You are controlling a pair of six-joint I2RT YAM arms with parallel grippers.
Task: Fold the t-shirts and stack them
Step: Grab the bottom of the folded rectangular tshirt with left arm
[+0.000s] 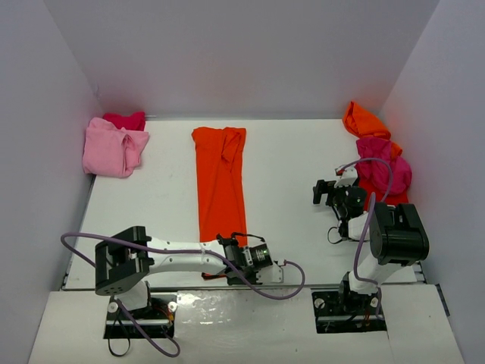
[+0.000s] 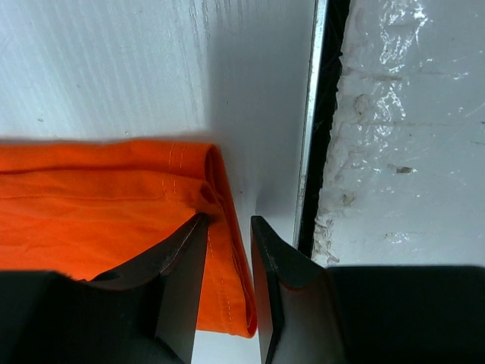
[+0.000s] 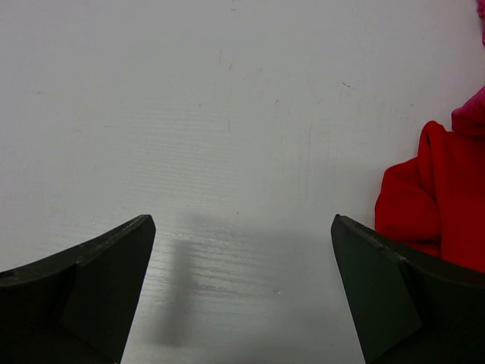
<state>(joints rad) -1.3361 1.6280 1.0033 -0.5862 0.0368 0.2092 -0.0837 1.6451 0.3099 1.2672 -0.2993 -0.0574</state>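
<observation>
A bright orange-red t-shirt (image 1: 220,182) lies folded into a long narrow strip in the middle of the table. My left gripper (image 1: 229,244) is at its near end. In the left wrist view its jaws (image 2: 227,224) stand narrowly apart around the hem corner of the t-shirt (image 2: 98,205), with bare table showing between cloth and the right finger. My right gripper (image 1: 324,191) is wide open and empty over bare table (image 3: 242,227). A red t-shirt (image 3: 439,197) lies just to its right.
A light pink tee (image 1: 114,149) and a magenta one (image 1: 125,119) lie crumpled at the back left. An orange tee (image 1: 364,120), a magenta tee (image 1: 383,163) and a red tee (image 1: 394,199) are piled at the right wall. The table's near edge (image 2: 311,152) runs beside the left gripper.
</observation>
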